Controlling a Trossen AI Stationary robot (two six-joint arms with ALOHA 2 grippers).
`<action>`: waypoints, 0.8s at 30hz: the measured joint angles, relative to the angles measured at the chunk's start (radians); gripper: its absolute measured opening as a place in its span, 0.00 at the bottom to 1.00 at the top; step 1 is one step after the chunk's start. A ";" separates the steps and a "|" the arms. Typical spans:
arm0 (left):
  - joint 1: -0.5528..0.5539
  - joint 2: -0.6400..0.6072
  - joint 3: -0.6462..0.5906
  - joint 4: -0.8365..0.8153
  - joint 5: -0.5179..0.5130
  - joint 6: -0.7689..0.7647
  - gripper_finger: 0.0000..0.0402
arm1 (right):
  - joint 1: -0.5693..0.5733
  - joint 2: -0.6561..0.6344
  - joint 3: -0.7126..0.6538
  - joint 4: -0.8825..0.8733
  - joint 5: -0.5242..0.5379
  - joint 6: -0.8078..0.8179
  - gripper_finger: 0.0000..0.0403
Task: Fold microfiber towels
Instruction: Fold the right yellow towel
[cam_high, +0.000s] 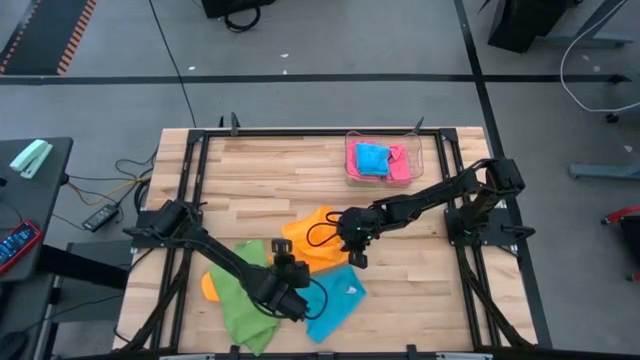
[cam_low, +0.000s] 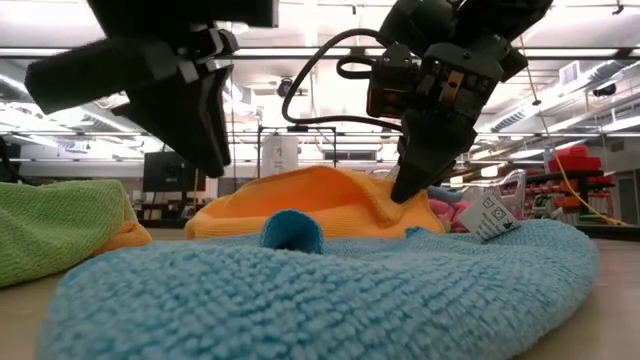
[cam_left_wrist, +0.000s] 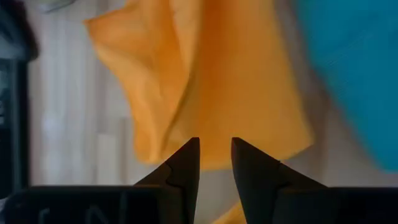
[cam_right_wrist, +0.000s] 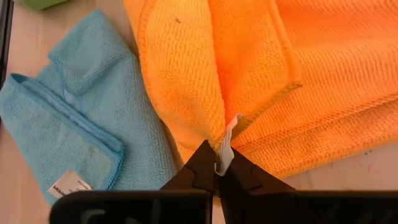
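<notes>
An orange towel (cam_high: 315, 240) lies bunched at the table's middle, its near edge over a sky-blue towel (cam_high: 338, 298) with a white label (cam_low: 492, 215). My right gripper (cam_right_wrist: 217, 158) is shut on the orange towel (cam_right_wrist: 261, 68). My left gripper (cam_left_wrist: 216, 149) hangs above the table by the orange towel's left side (cam_high: 288, 265), its fingers a narrow gap apart with nothing between them. In the low view it shows raised at the left (cam_low: 205, 140). A green towel (cam_high: 245, 305) lies at the near left over another orange cloth (cam_high: 210, 285). My right gripper pinches the orange towel's hemmed edge (cam_right_wrist: 231, 140) between its two fingertips, where a small white tag sticks out. The fingers slant down from the table's right and far side. The cloth rises into a ridge (cam_low: 375, 200) at the pinch, and the rest lies on the table.
A clear tray (cam_high: 352, 172) at the far right holds a blue (cam_high: 372, 158) and a pink towel (cam_high: 399, 165). Black frame rails (cam_high: 190, 180) run along the table's sides. Bare wood shows at the far left and the near right.
</notes>
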 joint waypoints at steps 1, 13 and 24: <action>0.003 0.004 0.000 0.022 0.004 0.001 0.26 | 0.000 0.000 0.000 -0.001 0.000 0.000 0.04; 0.049 0.132 0.000 0.065 0.007 -0.014 0.24 | 0.008 0.000 0.000 -0.001 -0.003 -0.007 0.04; 0.048 0.142 0.000 0.065 0.010 -0.039 0.22 | -0.012 -0.033 -0.001 -0.064 -0.008 -0.107 0.30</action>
